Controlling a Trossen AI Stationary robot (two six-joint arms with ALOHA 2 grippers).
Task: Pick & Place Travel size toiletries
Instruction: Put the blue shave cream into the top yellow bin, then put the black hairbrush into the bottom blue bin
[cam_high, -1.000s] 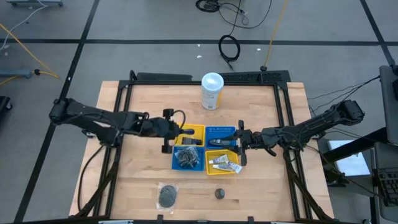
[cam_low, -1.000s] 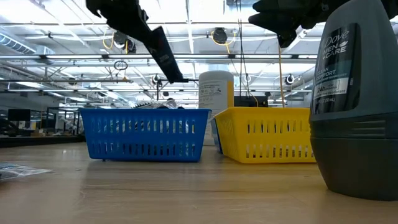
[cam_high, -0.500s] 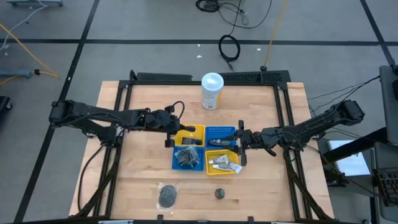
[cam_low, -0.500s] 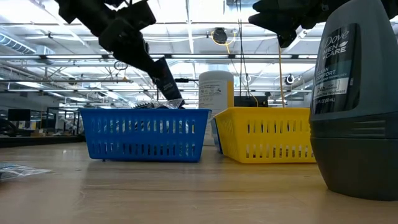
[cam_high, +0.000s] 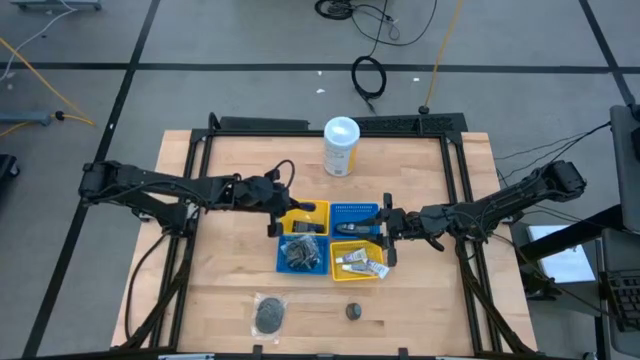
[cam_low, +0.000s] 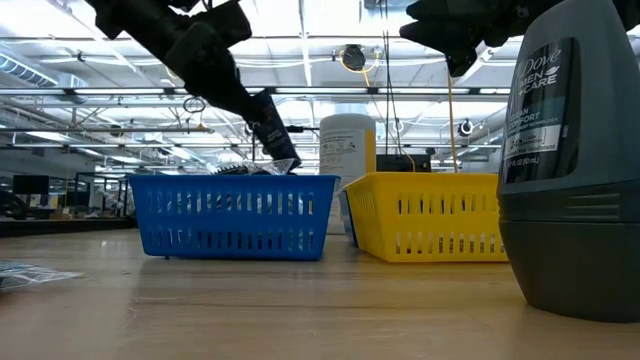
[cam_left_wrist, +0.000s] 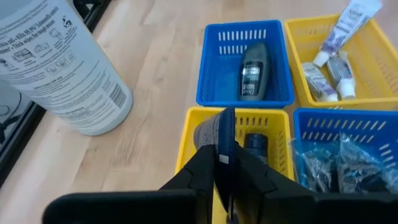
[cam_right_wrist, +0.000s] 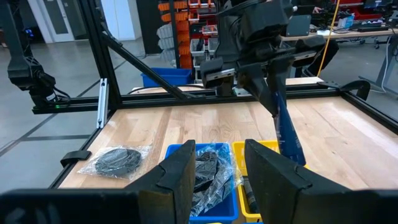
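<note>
Wooden worktop (cam_high: 230, 280) scene barely changed: left hand (cam_high: 272, 208), clamped on a dark blue flat packet (cam_left_wrist: 226, 140), has dipped slightly toward the yellow slotted tray (cam_high: 318, 209), while right hand (cam_high: 384, 224) stays apart.

Pale wood table (cam_high: 230, 270), visible grain, satin finish. Trays (cam_left_wrist: 245, 62) are slotted plastic, blue & yellow, slightly glossy. Canister (cam_left_wrist: 59, 68): smooth white plastic w/ printed paper-like label. Mesh puffs (cam_right_wrist: 118, 160) sit in clear crinkly film, shiny. Tubes (cam_left_wrist: 339, 34) look smooth white plastic. Deodorant (cam_low: 570, 160): matt grey body, glossy label. Arms (cam_high: 160, 188) matt black; frame (cam_right_wrist: 102, 93) black metal.
</note>
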